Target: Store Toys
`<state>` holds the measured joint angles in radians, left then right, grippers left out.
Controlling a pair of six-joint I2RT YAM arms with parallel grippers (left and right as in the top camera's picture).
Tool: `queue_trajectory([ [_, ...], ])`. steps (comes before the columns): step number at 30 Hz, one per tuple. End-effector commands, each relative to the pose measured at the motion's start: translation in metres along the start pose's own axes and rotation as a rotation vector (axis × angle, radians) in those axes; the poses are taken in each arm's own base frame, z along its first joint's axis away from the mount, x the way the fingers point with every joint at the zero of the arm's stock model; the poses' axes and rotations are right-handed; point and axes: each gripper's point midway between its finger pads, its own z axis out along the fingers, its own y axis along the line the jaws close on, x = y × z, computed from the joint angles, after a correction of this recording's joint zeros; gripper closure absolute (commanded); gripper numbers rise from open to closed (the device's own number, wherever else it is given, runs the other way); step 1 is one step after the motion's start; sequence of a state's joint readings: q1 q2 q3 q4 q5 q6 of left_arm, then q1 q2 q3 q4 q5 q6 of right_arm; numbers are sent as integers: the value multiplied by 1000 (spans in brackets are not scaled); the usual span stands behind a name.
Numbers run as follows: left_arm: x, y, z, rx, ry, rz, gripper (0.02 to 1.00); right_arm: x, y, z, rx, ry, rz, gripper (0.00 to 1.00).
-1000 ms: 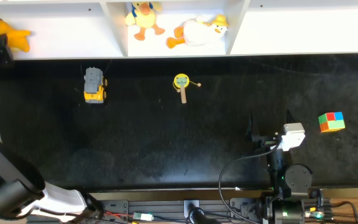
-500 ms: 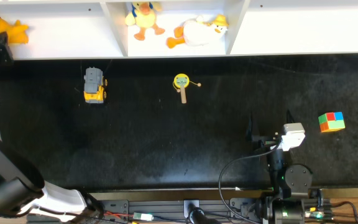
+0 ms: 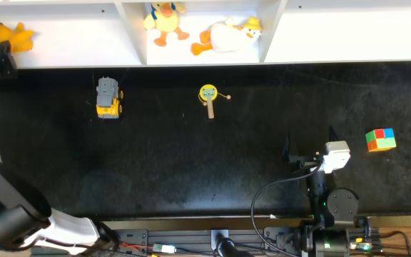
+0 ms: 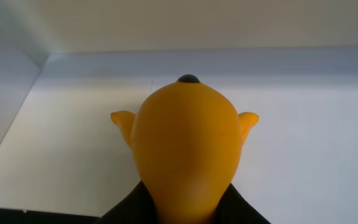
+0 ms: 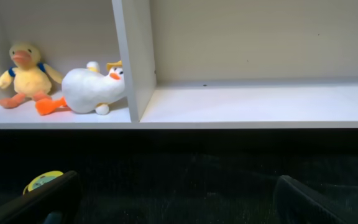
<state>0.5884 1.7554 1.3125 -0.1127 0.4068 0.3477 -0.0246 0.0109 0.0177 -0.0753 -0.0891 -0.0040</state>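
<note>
An orange plush toy [image 4: 187, 146] sits between the fingers of my left gripper [image 3: 3, 48], which is shut on it inside the left shelf compartment [image 3: 70, 39] at the far left. On the black mat lie a yellow toy truck [image 3: 108, 98], a yellow rattle drum [image 3: 208, 95] and a coloured cube [image 3: 380, 140]. My right gripper [image 3: 310, 145] stands open well above the mat, left of the cube, with nothing between its fingers [image 5: 48, 196].
A yellow plush duck [image 3: 164, 20] and a white plush duck [image 3: 227, 36] lie in the middle compartment, also seen as the yellow duck [image 5: 25, 76] and white duck [image 5: 92, 88]. The right compartment [image 5: 260, 102] holds nothing. Cables run along the front edge.
My left gripper still holds the orange plush toy in the left compartment. The right arm has not moved.
</note>
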Motion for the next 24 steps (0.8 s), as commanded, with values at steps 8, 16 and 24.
queue_trajectory([
  [8, -16, 0, -43, -17, 15, 2, 866, 4, 0, 0, 0, 1, -3, 5],
  [16, -16, 3, -51, -31, 22, 23, 877, 4, 0, 0, 0, 2, -3, 5],
  [24, -11, 5, -42, -28, 26, 21, 869, 4, 0, 0, 0, 2, -3, 7],
])
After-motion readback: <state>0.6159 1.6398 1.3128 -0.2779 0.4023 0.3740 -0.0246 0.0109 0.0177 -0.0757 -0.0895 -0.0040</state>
